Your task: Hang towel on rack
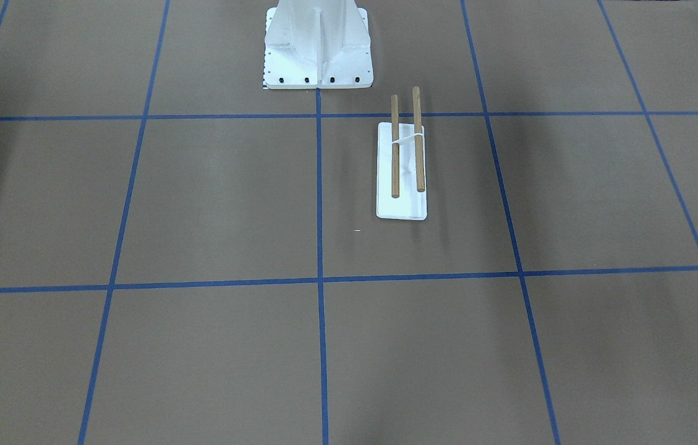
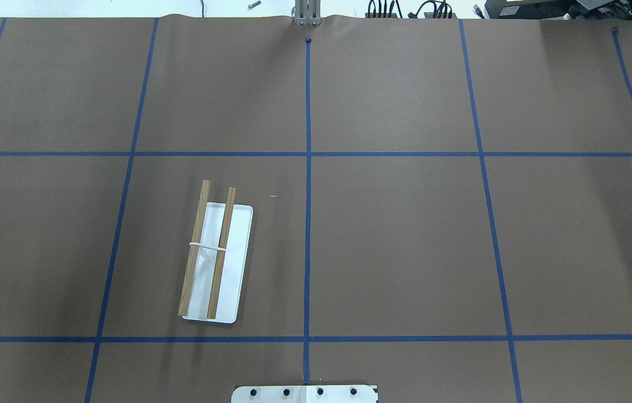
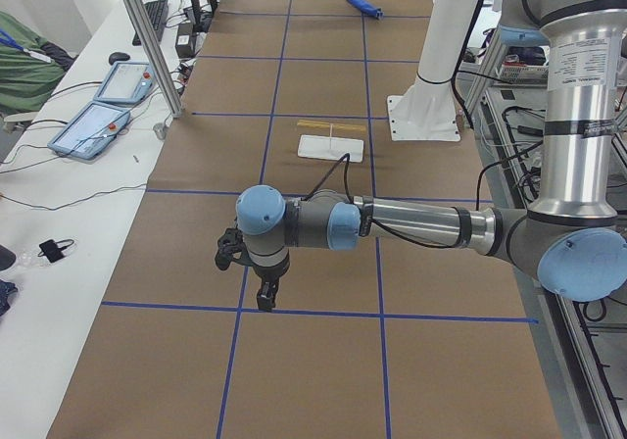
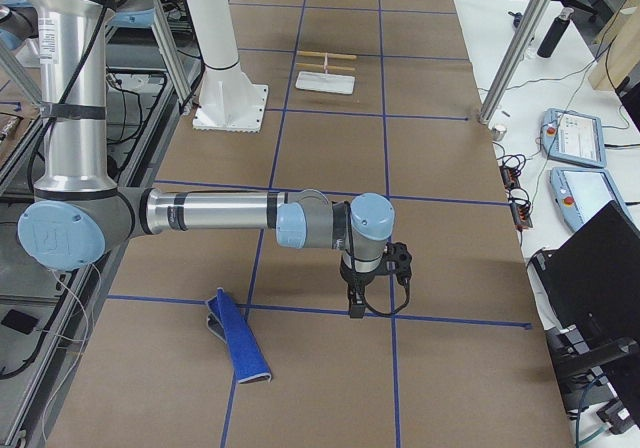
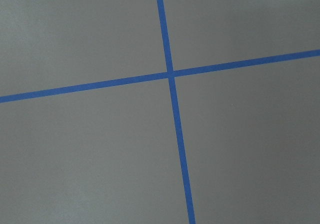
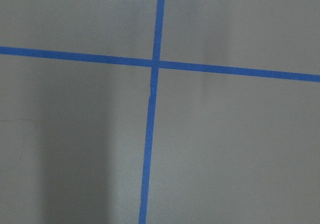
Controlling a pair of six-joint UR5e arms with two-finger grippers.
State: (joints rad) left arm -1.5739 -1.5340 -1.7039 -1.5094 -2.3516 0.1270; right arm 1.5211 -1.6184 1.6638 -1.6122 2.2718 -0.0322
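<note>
The towel (image 4: 238, 343) lies bunched on the worktop (image 4: 430, 218) near my right tool (image 4: 355, 308), well apart from the rack (image 2: 234, 257). I cannot tell whether that tool or my left tool (image 3: 265, 297) is wide or narrow. Pinching stacked folds could make the towel drape unevenly and slide off. A low carry might topple the rack.

The worktop (image 2: 405, 252) wears a matt brown paper-like sheet, crossed by smooth blue tape lines (image 2: 308, 224). The rack (image 2: 234, 268) has a glossy white base (it catches the light) and two brown wooden rods (image 2: 221, 252) of dull finish. The towel (image 4: 240, 340) is matt blue cloth. The pedestal (image 1: 318, 55) is shiny white-painted metal.
</note>
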